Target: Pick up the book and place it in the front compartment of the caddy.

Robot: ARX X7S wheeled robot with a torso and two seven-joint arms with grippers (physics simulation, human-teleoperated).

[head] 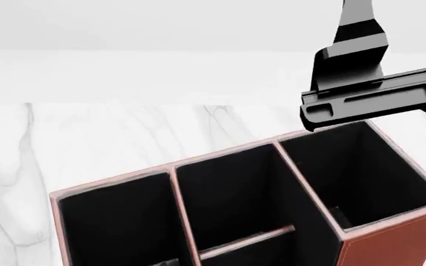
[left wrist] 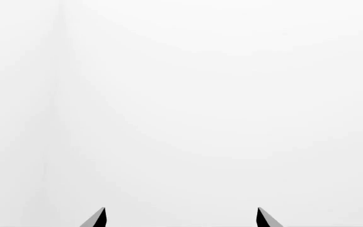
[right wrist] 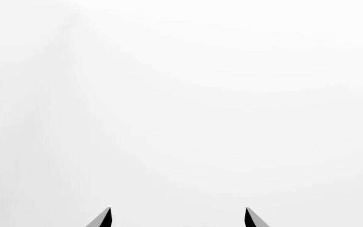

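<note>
Both claws stand parted with nothing between them: the right gripper (right wrist: 177, 218) and left gripper (left wrist: 181, 218) face only blank white. I cannot find the book anywhere, so its place relative to either claw is unknown. Whether it already sits in the caddy (head: 390, 244), whose front compartment (head: 232, 194) looks dark, I cannot tell.
</note>
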